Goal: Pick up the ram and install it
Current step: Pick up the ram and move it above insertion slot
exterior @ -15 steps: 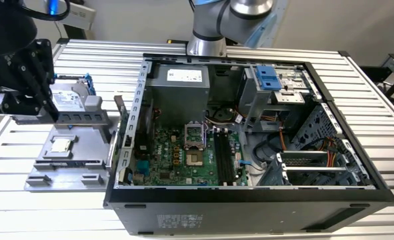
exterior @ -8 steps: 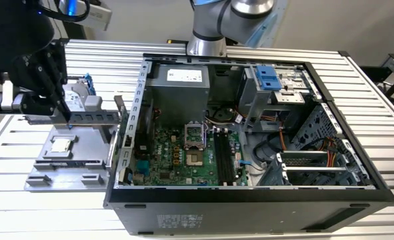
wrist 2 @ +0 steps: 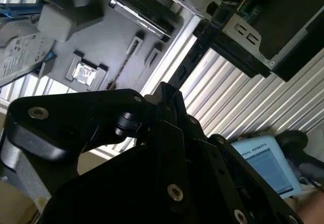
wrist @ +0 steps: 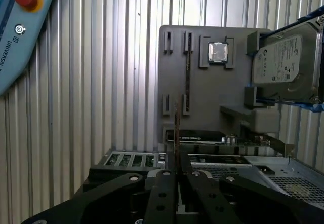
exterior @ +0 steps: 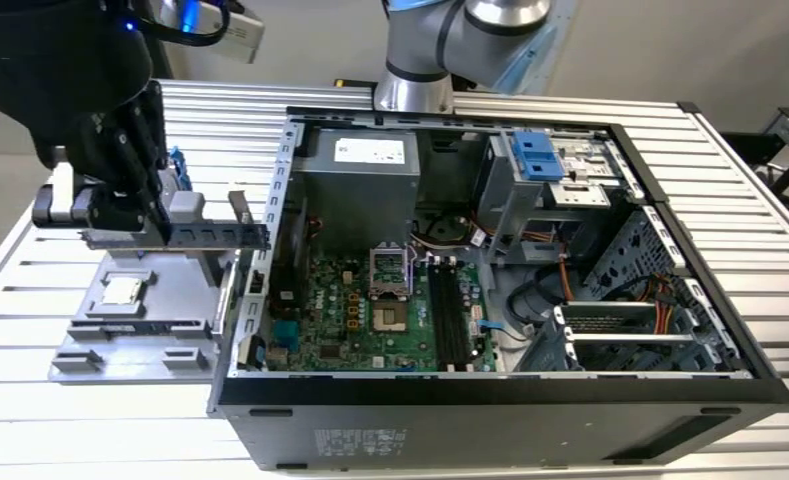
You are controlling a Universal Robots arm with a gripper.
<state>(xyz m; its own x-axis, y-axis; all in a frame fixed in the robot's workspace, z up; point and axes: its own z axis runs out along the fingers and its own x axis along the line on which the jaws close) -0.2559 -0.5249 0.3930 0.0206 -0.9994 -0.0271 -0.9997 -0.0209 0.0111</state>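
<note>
1. The hand [wrist: 176,176] is pinched shut on the ram [wrist: 176,133] and holds it on edge above the grey tray [wrist: 202,97].
2. The ram looks light, stiff and fragile. I judge its bare top edge the safest place to grip, away from the chips and contacts.
3. Count: one ram, one processor [wrist: 217,52] and one hard drive [wrist: 286,62] on the tray. One open computer case [exterior: 501,405] stands beside it on the bench [exterior: 101,425].
</note>
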